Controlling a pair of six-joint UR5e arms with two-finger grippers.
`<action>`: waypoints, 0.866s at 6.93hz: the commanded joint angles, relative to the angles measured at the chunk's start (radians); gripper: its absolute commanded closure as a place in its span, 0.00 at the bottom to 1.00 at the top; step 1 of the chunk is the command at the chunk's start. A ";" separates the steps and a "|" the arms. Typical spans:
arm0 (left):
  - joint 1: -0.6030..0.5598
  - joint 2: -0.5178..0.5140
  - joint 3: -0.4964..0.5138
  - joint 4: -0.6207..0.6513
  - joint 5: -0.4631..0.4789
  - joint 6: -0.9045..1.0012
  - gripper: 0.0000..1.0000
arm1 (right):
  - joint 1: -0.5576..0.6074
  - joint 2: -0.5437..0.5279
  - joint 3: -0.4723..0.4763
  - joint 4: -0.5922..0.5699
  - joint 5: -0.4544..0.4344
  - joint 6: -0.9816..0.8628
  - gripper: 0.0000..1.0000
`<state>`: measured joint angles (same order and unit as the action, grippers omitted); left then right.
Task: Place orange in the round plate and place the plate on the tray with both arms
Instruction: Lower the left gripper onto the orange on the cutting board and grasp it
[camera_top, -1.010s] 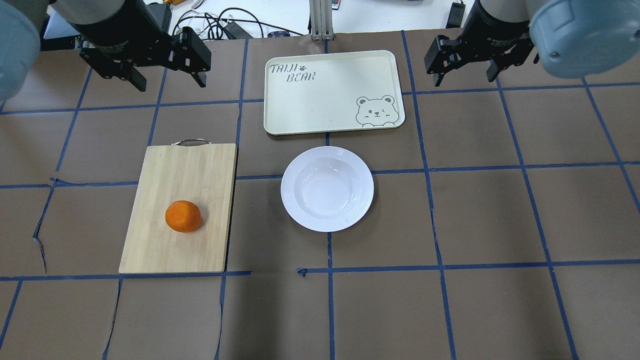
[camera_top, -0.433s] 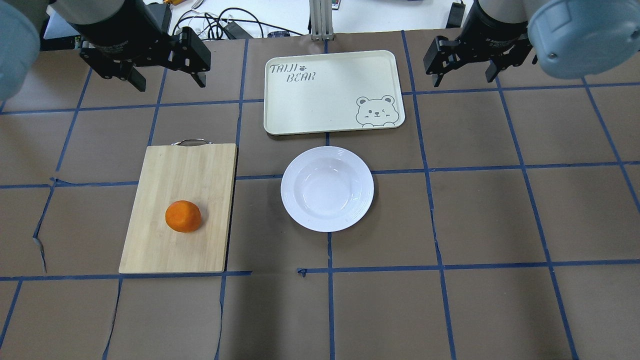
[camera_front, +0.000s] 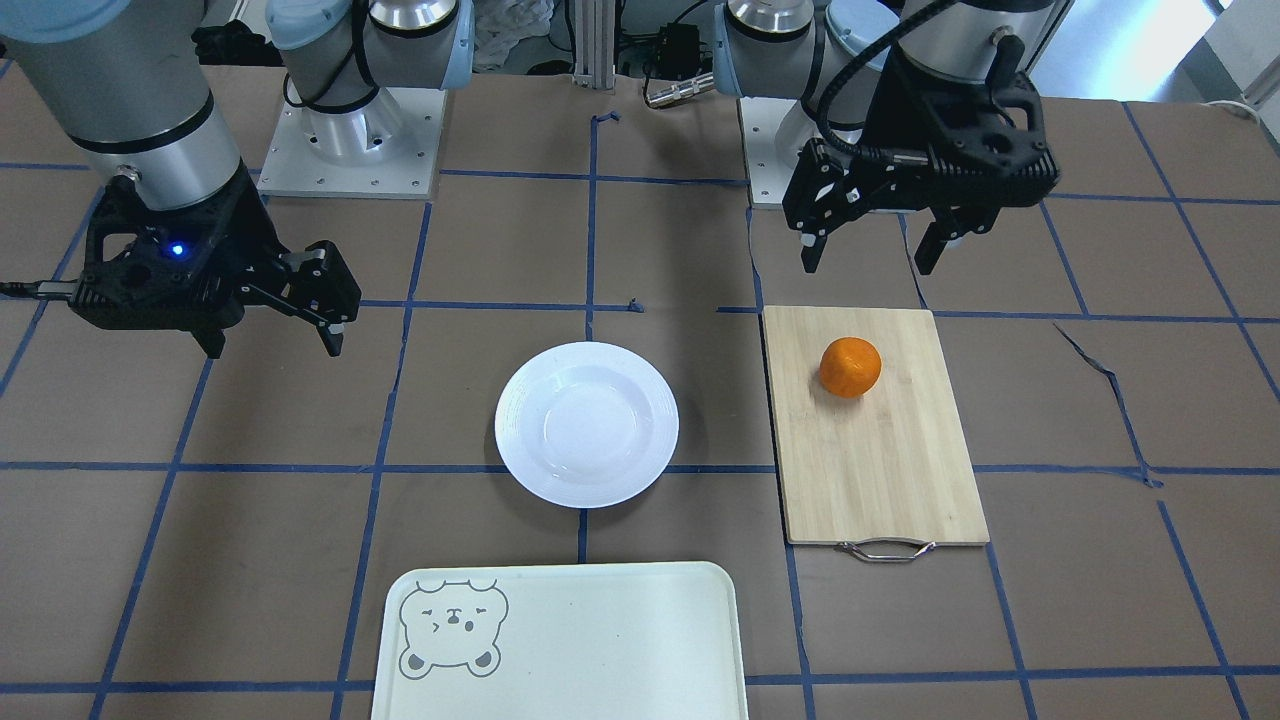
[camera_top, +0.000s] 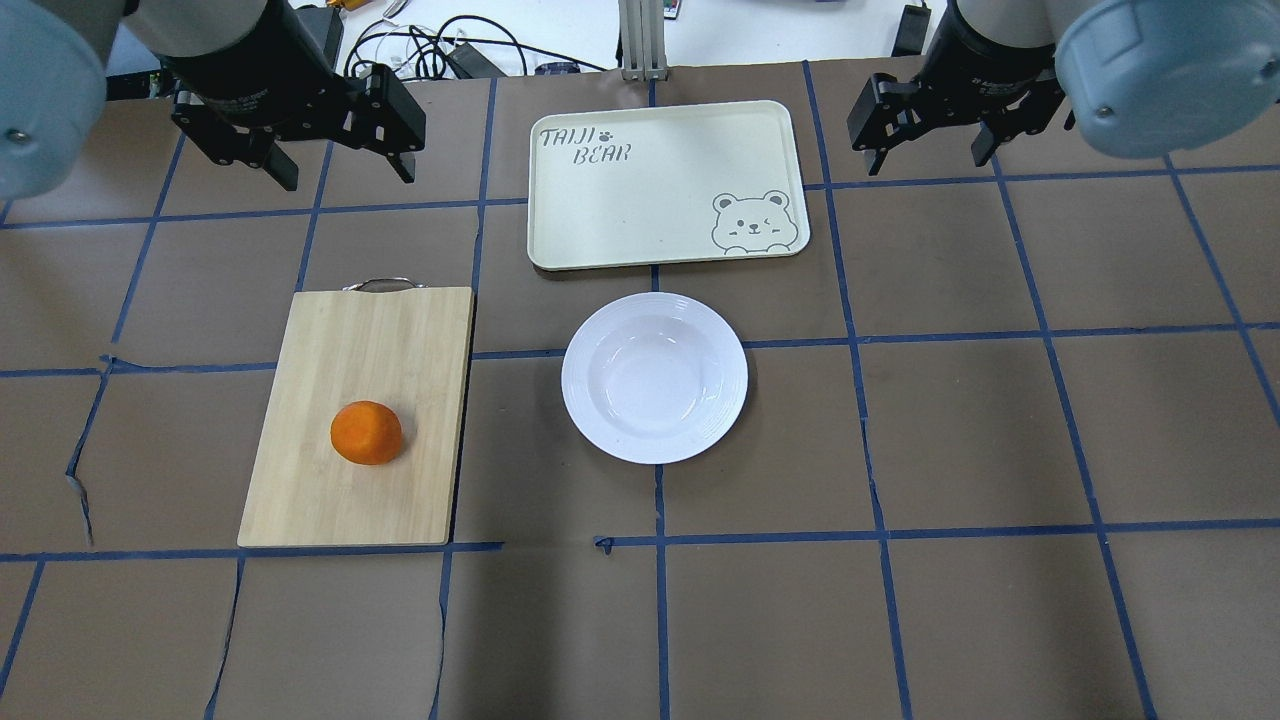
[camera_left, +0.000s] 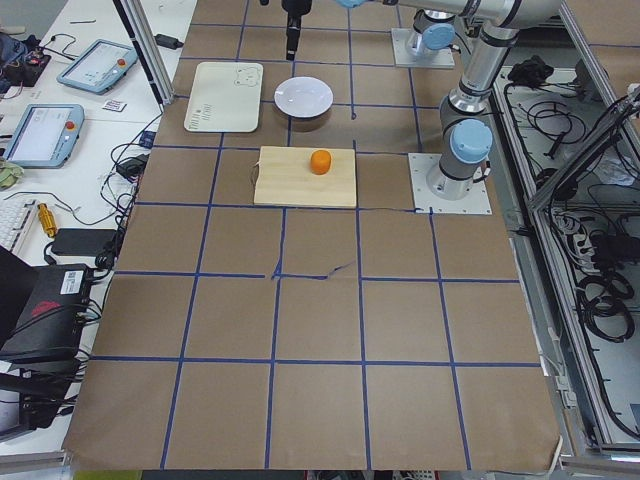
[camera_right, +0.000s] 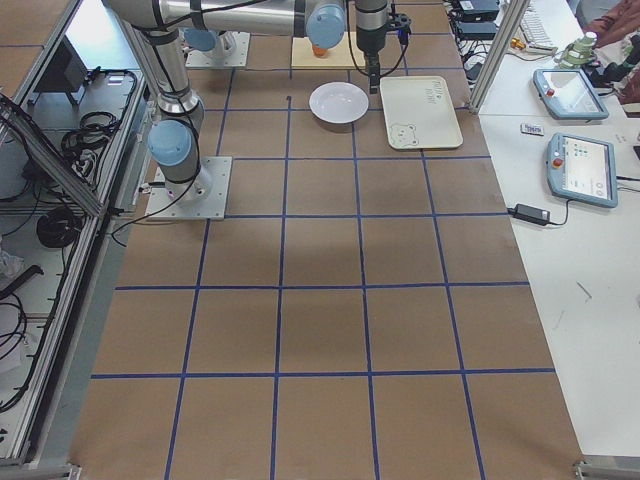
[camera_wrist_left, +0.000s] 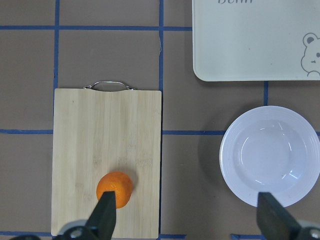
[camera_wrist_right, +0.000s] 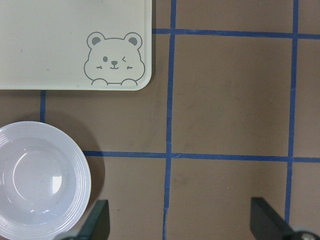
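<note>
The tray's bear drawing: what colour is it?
Grey bear on a cream tray; clearest in the right wrist view.

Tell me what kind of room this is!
Probably a robot lab, not a kitchen: a left arm and right arm bolted to a table taped into blue squares, with control tablets and cables alongside.

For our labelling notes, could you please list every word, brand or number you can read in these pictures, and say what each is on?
"TAIJI BEAR", with a paw print: printed on the tray, in the corner diagonally opposite its bear face.
White print on the housings of the left gripper and the right gripper: too blurred to read.
Screens of the teach pendants on the side bench: too small to read.
</note>
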<state>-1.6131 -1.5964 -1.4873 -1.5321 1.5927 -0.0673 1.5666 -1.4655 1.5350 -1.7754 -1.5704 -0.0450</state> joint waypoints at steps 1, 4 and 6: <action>0.012 -0.033 -0.127 0.006 0.006 0.000 0.00 | 0.000 -0.001 0.001 0.001 0.000 -0.001 0.00; 0.163 -0.065 -0.367 0.032 0.067 0.090 0.00 | 0.000 -0.001 0.040 -0.010 0.004 -0.003 0.00; 0.185 -0.103 -0.470 0.122 0.069 0.125 0.00 | 0.000 0.005 0.043 -0.010 0.004 -0.003 0.00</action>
<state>-1.4434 -1.6748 -1.8939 -1.4730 1.6600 0.0389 1.5654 -1.4642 1.5743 -1.7834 -1.5671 -0.0482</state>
